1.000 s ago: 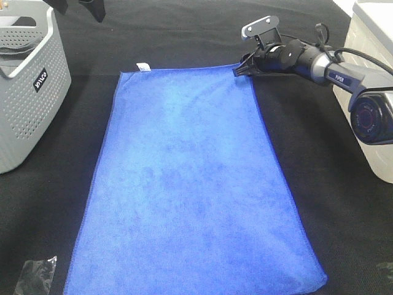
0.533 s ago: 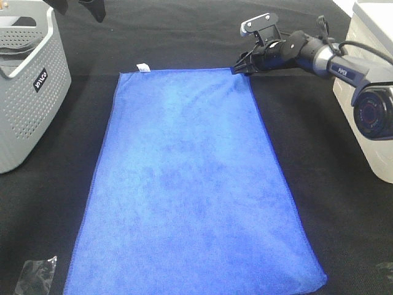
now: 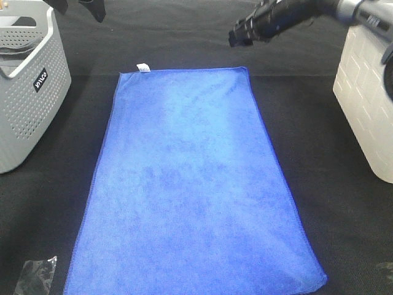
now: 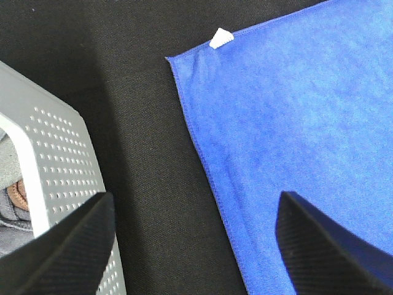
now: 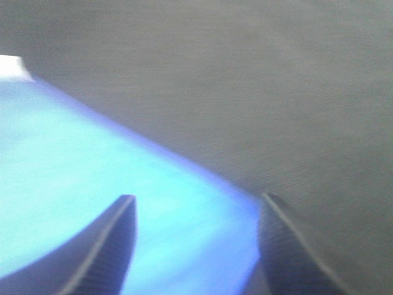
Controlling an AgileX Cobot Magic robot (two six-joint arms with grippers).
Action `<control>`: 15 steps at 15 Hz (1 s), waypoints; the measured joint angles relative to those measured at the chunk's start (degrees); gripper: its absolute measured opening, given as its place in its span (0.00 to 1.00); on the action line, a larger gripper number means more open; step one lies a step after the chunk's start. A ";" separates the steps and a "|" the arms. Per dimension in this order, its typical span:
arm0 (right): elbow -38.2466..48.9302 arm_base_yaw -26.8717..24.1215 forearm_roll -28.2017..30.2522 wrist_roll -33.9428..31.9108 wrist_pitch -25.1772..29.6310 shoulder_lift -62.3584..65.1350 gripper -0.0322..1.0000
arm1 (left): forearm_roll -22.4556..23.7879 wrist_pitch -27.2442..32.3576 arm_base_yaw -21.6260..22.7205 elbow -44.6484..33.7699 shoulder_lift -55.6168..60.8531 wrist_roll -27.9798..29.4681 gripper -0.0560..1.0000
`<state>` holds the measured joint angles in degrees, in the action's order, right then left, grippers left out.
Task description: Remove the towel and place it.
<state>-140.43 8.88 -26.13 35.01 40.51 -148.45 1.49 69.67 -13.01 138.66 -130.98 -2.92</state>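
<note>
The blue towel (image 3: 190, 184) lies spread flat on the black table, its white tag (image 3: 142, 67) at the far left corner. My right gripper (image 3: 241, 34) hovers off the cloth, just beyond the far right corner. In the blurred right wrist view its fingers (image 5: 104, 246) stand apart with nothing between them, and the towel (image 5: 92, 184) lies below. My left gripper (image 3: 77, 7) hangs at the far left, above the gap between basket and towel. It is open and empty in the left wrist view, fingers (image 4: 73, 246) apart over the towel's tagged corner (image 4: 221, 38).
A grey perforated basket (image 3: 24, 92) stands at the left edge; the left wrist view shows it (image 4: 55, 166) close beside the towel. A white box (image 3: 368, 104) stands at the right. A scrap of clear plastic (image 3: 37, 273) lies at the near left.
My right gripper has risen off the towel's far right corner and moved back, away from it. That corner now lies flat. The left arm has not moved.
</note>
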 joint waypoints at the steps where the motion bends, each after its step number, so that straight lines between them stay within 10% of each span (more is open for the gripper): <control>1: 0.00 0.00 1.38 -3.78 4.76 2.06 0.69 | 0.00 0.00 0.00 0.00 0.00 0.00 0.72; 8: 0.00 -0.69 23.26 -28.42 25.44 17.25 0.80 | 0.29 0.06 0.00 0.00 0.29 0.52 0.72; 15: 1.83 -11.86 26.13 -33.23 29.28 28.30 0.80 | -0.11 0.11 11.40 -2.12 12.26 4.58 0.72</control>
<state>-138.60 -2.98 0.00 1.78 69.79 -120.15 1.38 69.79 -1.60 136.54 -118.72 1.66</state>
